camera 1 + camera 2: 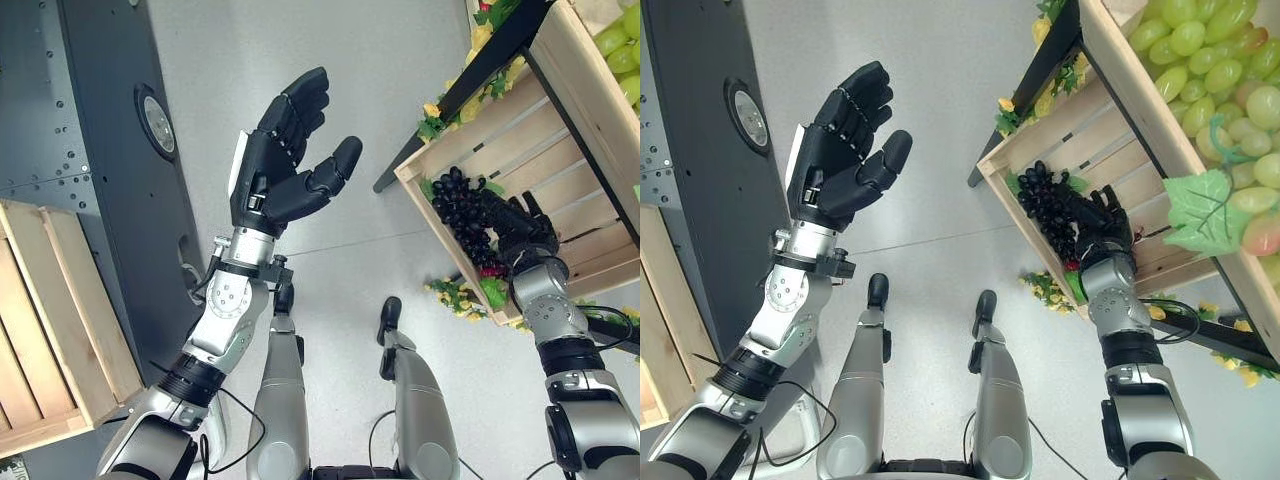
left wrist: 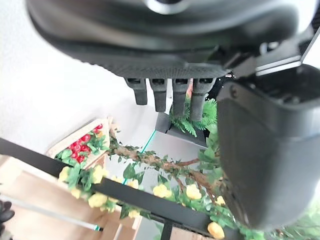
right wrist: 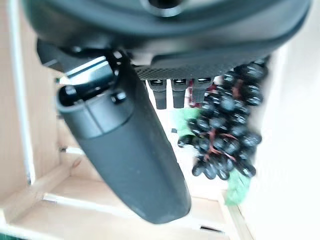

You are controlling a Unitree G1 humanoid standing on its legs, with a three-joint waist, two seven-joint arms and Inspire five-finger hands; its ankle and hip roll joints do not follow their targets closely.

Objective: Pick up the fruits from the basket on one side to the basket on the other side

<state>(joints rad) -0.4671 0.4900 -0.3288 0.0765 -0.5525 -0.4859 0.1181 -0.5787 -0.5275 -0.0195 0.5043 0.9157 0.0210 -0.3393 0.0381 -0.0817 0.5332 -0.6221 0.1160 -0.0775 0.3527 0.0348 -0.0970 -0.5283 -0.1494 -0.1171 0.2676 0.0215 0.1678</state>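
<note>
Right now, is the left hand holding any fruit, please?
No, the left hand is raised with relaxed, empty fingers, well apart from the dark grapes in the wooden crate.

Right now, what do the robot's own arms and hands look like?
Both arms are silver-grey metal shells with black ribbed bands at the joints. The left hand is dark, jointed plastic with a white panel along its edge; the right hand is equally dark. Each thumb looks broad and smooth in its wrist view.
</note>
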